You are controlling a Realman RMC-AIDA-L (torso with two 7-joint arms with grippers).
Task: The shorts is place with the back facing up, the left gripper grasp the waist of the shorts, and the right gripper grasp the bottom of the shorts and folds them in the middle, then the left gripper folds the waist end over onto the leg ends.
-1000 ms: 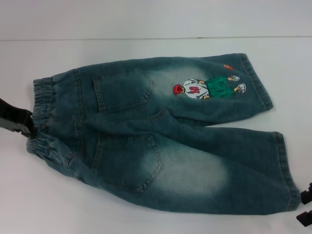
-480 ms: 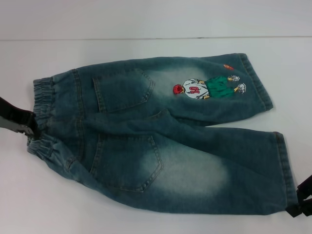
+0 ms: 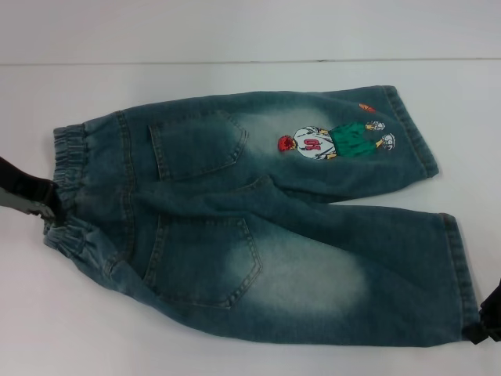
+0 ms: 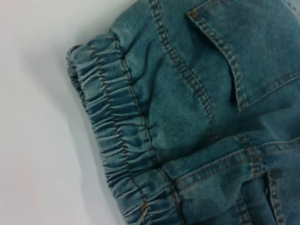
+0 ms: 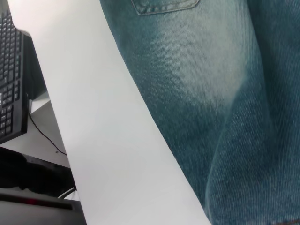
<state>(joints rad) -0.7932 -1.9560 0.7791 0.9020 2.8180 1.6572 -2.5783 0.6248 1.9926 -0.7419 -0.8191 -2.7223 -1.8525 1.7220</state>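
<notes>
The shorts, crinkled waist end, on white table.

Left gripper low at far left — right gripper at far right

The head camera looks forward and down from above, taking in the whole shorts spread on the white table. The left wrist camera sits close over the crinkled waist end, a part the head view also shows at its left. The right wrist camera hovers close over one faded leg and the table edge, with a black keyboard beyond.
</notes>
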